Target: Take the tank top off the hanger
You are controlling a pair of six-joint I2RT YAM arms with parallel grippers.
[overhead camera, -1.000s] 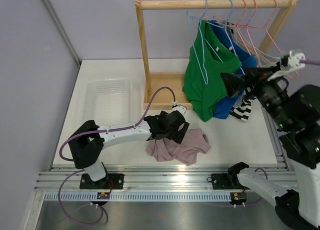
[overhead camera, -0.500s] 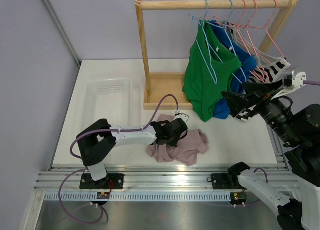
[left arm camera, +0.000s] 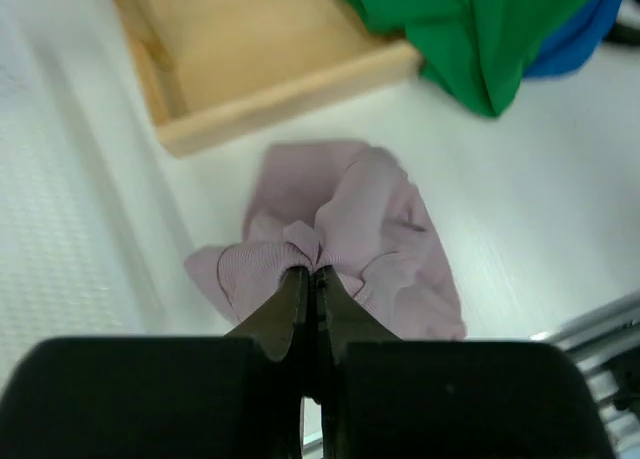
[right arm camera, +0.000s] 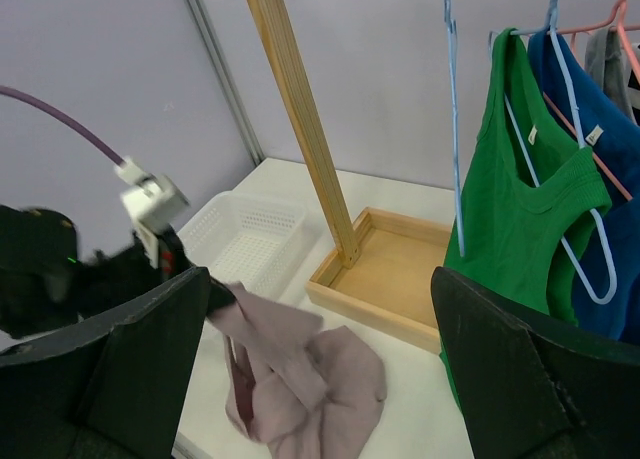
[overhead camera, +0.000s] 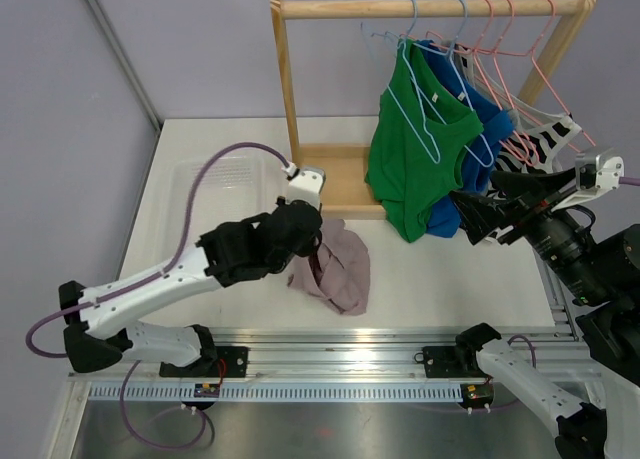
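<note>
A mauve tank top [overhead camera: 342,271] [left arm camera: 375,214] [right arm camera: 305,379] hangs crumpled just above the white table, its lower folds trailing on the surface. My left gripper [overhead camera: 318,253] [left arm camera: 312,271] is shut on a bunched fold at its upper edge. A green tank top [overhead camera: 415,149] [right arm camera: 520,179] hangs on a light-blue hanger [overhead camera: 436,157] on the wooden rack [overhead camera: 420,7]. Over at the right, my right gripper [overhead camera: 478,217] [right arm camera: 320,279] is open and empty, raised beside the hanging clothes and facing left.
The rack's wooden base tray [overhead camera: 340,194] lies right behind the mauve top. A white perforated basket [overhead camera: 215,194] stands at the left. A blue garment [overhead camera: 483,109], a striped one [overhead camera: 540,139] and pink hangers [overhead camera: 510,39] fill the rail's right end.
My left gripper shut on the mauve top and raised it up and to the left, gathering it off the table. The right gripper shifted slightly toward the front of the table.
</note>
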